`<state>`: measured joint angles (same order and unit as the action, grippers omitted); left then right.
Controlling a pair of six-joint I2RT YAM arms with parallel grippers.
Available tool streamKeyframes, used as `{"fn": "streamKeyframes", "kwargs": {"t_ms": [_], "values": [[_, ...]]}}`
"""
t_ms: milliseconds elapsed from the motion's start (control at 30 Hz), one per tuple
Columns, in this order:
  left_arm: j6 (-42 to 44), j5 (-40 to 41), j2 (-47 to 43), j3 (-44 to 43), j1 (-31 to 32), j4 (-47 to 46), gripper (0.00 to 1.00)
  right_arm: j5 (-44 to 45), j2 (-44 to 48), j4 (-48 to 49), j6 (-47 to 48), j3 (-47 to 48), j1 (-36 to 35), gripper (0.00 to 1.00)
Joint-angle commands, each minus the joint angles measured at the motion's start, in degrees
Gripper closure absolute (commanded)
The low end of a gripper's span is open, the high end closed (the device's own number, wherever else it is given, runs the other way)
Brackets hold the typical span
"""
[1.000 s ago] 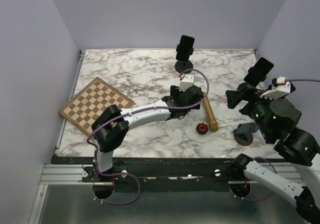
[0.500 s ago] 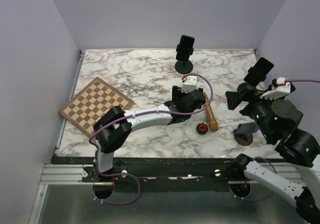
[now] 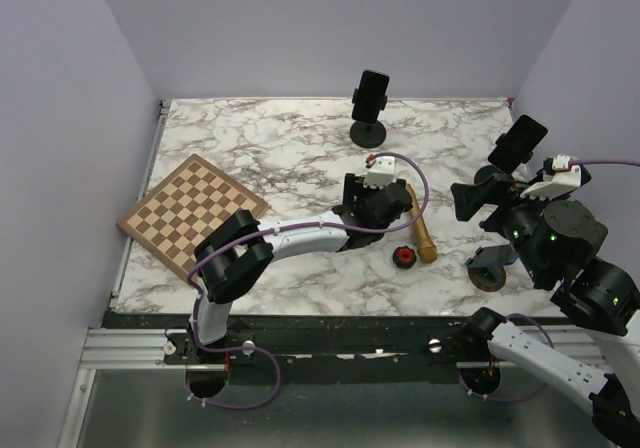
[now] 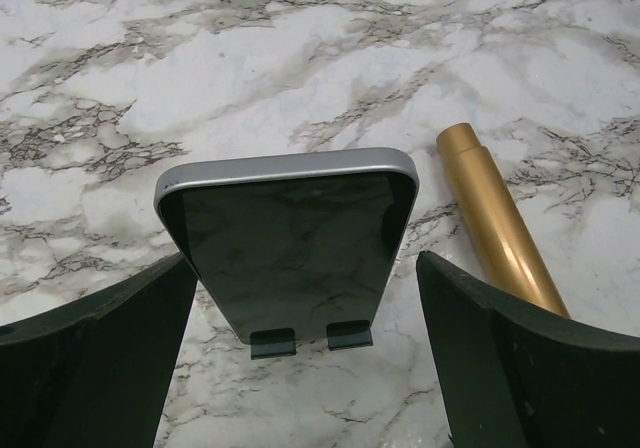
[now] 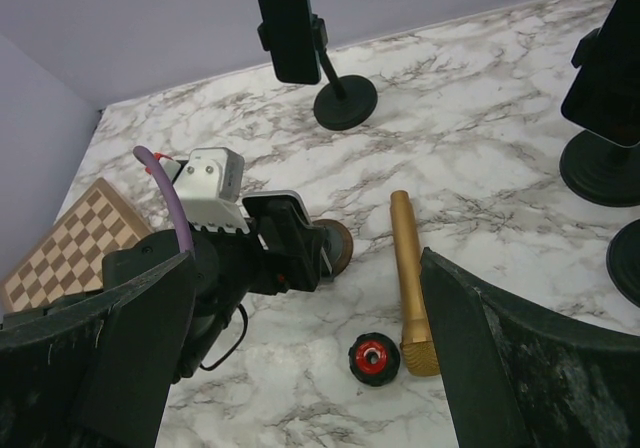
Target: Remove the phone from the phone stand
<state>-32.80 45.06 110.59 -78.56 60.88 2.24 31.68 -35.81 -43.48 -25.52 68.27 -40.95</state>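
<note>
A phone point(image 4: 290, 233) with a silver rim and dark screen leans on the phone stand, its lower edge resting on the stand's two small hooks point(image 4: 272, 342). My left gripper point(image 4: 305, 268) is open, one finger on each side of the phone with a gap to each; in the top view it point(image 3: 372, 200) sits mid-table and covers the phone. From the right wrist, the phone's pale top edge point(image 5: 272, 201) shows among the left fingers, with the stand's round brown base point(image 5: 338, 246) behind. My right gripper point(image 3: 468, 198) hovers open at the right, holding nothing.
A gold cylinder point(image 3: 420, 224) lies just right of the phone, with a red-and-black cap point(image 3: 404, 257) near its front end. Two more phones stand on black stands at the back point(image 3: 371, 96) and right point(image 3: 516, 144). A chessboard point(image 3: 190, 213) lies left.
My left gripper has edged a little right and forward, closing in around the phone, jaws still open. The right arm has not moved.
</note>
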Motion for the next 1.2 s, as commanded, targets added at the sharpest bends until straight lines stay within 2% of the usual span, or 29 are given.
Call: {"fn": "streamKeyframes", "kwargs": {"t_ms": [0,400,633,733,833,1167], "values": [[0.1,2.1,0.2,0.4,0.3,-0.6,0.02,-1.5,0.3,-1.1,0.8,-0.7,-0.5,0.0],[-0.5,-2.0,-0.3,3.0,-1.6,-2.9,0.07,-2.2,-0.2,-1.0,-0.1,-1.3,-0.4,0.0],[1.1,-1.1,-0.2,2.5,-1.3,-3.5,0.21,-2.7,-0.8,-0.7,-0.5,-1.6,-0.4,0.0],[2.8,-0.7,0.2,1.5,-0.8,-3.2,0.37,-2.9,-1.2,-0.7,-0.6,-1.4,-0.4,0.0],[5.3,1.7,0.1,0.5,0.5,-3.2,0.46,-2.8,-1.3,-0.8,-0.7,-1.7,-0.4,0.0],[4.2,2.6,-3.2,-1.6,1.3,3.2,0.63,-3.6,-1.2,-0.7,-1.4,-2.3,-0.4,0.0]]}}
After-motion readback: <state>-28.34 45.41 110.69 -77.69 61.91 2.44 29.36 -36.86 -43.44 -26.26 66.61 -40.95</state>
